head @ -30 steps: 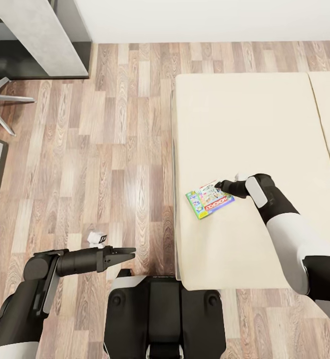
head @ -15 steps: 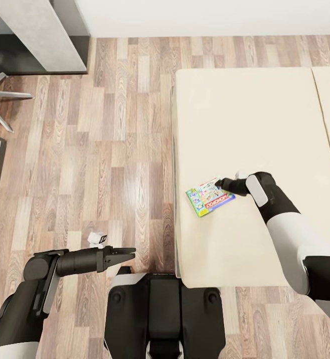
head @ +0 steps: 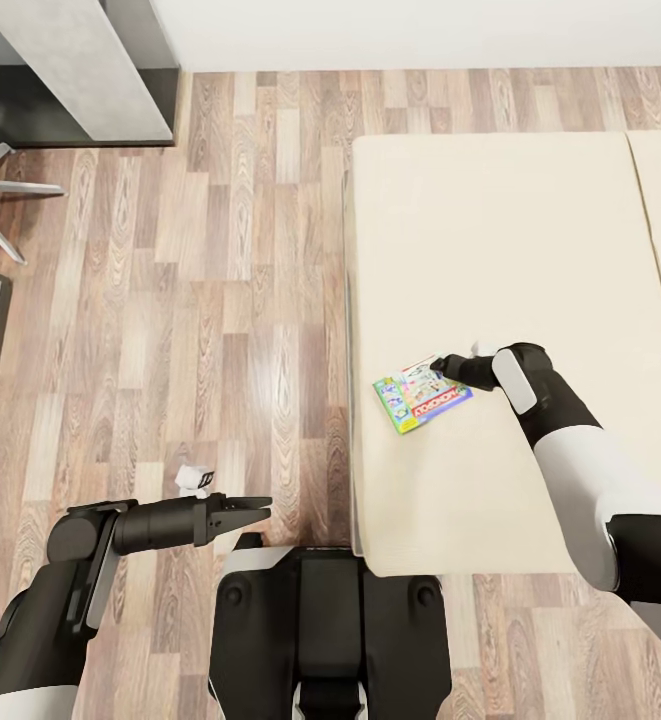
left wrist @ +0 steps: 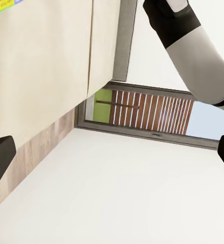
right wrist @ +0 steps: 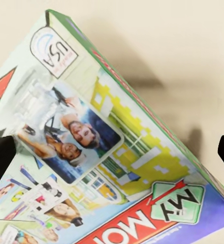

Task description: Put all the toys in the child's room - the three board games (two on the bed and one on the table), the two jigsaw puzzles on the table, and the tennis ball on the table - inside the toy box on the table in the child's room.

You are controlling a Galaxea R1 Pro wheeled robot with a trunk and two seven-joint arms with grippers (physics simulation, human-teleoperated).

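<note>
Bed [head: 490, 250] occupied right half of head view, its near left corner just ahead of the robot's trunk [head: 330, 630]. One board game [head: 421, 396] lay flat on the bed's left mattress, near that mattress's left edge, slightly askew. Right gripper [head: 442, 366] sat at the box's far right corner, arm reaching in from the right across the mattress. Left gripper [head: 258, 508] hung over the floor [head: 220, 300], left of the bed's corner. Table [head: 80, 70] stood far left, against the wall [head: 420, 30]; chair legs [head: 0, 200] just before it.
</note>
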